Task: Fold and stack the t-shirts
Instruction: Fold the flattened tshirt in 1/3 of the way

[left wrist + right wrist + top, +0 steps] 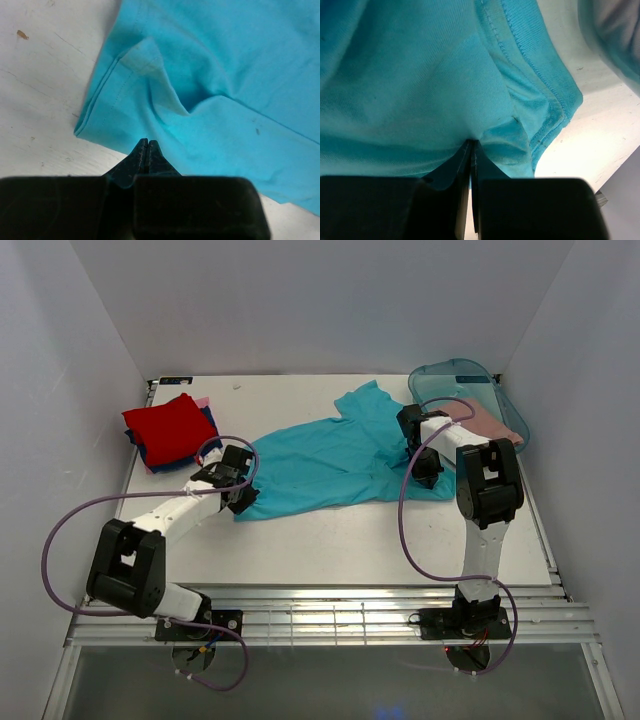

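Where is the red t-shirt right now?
In the overhead view, the red t-shirt tops a folded pile at the table's far-left corner, left of the spread teal t-shirt.

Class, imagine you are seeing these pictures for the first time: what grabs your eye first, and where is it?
A large teal t-shirt sprawls across the middle of the table, the left hand shut and empty just above it and the right hand pinched shut on an edge of it. At the far left sits a folded stack topped by a red t-shirt.

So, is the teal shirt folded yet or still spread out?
Spread out. The teal t-shirt lies wide across the table, with the left gripper shut and empty just above it and the right gripper shut on an edge.
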